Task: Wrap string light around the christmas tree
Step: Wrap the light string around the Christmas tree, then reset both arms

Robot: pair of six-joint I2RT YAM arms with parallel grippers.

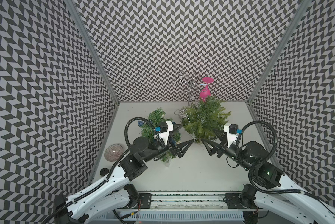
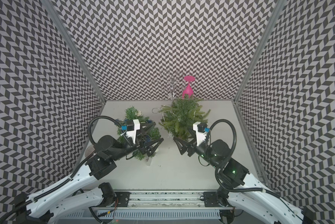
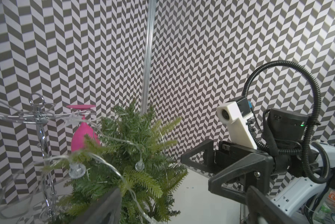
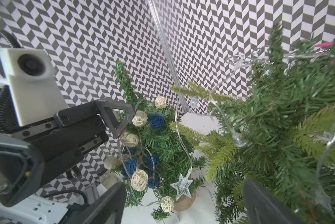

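Centrally, one decorated tree (image 1: 155, 116) sits left of one christmas tree (image 1: 205, 116) wearing one string light (image 3: 139, 165). Your left gripper (image 1: 187, 133) and right gripper (image 1: 208, 134) both gape wide.

A: What is shown by the bushy green artificial christmas tree (image 1: 205, 118)?
B: Dark and lime needles, mixed; its clear-wired string light (image 3: 77, 170) is hung with translucent bulbs.
A: And at nine o'clock?
B: A smaller dark-green tree (image 1: 156, 115) is dotted with blue and cream woven balls (image 4: 157, 121); at twelve, a pink plastic goblet (image 1: 205, 92). The walls (image 1: 182, 48) are covered in black-and-white chevrons.
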